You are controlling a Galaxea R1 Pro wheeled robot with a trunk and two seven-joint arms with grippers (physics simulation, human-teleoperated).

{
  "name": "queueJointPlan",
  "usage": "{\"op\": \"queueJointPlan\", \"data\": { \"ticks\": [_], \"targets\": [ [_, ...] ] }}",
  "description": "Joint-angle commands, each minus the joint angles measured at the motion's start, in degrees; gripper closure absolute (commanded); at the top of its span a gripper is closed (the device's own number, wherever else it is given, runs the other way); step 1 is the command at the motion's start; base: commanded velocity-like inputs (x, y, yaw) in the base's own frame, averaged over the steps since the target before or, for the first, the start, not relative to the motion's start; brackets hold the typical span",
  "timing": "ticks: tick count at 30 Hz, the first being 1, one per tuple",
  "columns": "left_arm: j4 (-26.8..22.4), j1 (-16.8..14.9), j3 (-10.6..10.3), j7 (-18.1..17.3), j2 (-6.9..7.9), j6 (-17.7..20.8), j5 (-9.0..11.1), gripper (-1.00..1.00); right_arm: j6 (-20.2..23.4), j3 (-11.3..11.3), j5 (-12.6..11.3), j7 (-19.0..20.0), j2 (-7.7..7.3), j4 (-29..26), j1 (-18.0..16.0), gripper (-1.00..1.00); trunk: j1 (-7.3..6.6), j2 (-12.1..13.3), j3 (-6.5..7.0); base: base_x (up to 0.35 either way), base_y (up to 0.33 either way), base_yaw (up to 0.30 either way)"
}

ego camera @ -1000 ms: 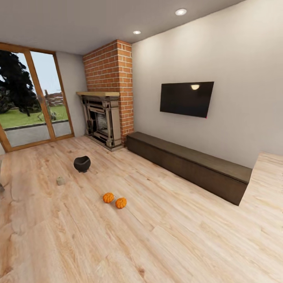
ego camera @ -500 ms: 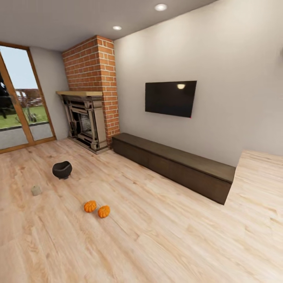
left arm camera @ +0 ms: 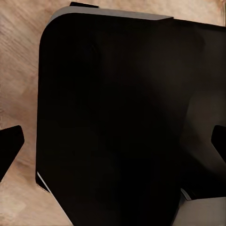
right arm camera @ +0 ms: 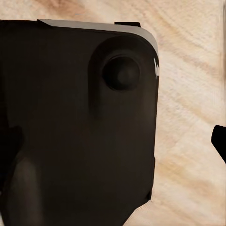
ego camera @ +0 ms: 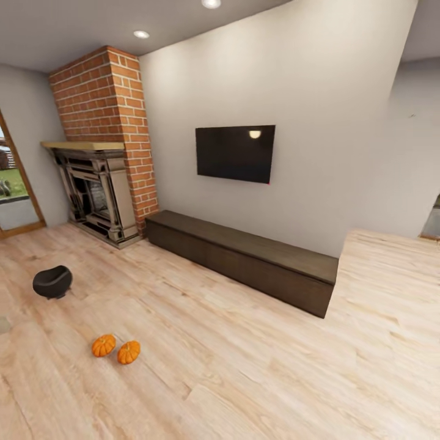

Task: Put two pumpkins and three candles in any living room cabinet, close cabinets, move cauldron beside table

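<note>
Pumpkins (ego camera: 116, 349), two small orange ones, lie side by side and just touching on the wooden floor (ego camera: 244, 366) at the lower left of the frame. Up and left of them, well apart, the black cauldron (ego camera: 52, 282) sits on the floor near the left edge. Across the middle of the frame the long dark-brown cabinet (ego camera: 244, 256) stands against the wall with both fronts shut, below a wall-mounted television (ego camera: 234, 153); a brick fireplace (ego camera: 101, 183) stands at its left end. Both wrist views show a dark body of the robot over floor; whether either end effector is open or closed I cannot tell
</note>
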Motion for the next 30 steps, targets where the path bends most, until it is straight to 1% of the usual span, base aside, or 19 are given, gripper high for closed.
{"op": "queueJointPlan", "data": {
  "ticks": [1,10,18,30],
  "targets": [
    [-0.1,0.0,-0.1,0.1,-0.01,-0.1,0.5,-1.0,-0.2,0.0,0.0,0.0,0.0,0.1,0.0,-1.0,0.04,0.0,-0.05,0.341,-0.008,-0.288],
    [-0.1,0.0,-0.1,0.1,-0.01,-0.1,0.5,-1.0,-0.1,0.0,0.1,0.0,0.0,0.1,0.0,-1.0,0.04,0.0,-0.05,0.343,-0.002,-0.288],
    [-0.2,0.0,-0.1,0.1,-0.01,-0.1,0.5,-1.0,-0.2,0.0,0.1,0.0,0.0,0.1,0.0,-1.0,0.04,0.0,-0.05,0.343,0.0,-0.165],
    [-0.2,0.0,-0.1,0.1,-0.01,-0.1,0.5,-1.0,-0.2,0.1,0.3,0.0,0.0,0.1,0.0,-1.0,0.04,0.0,-0.05,0.343,0.013,-0.282]
  ]
}}
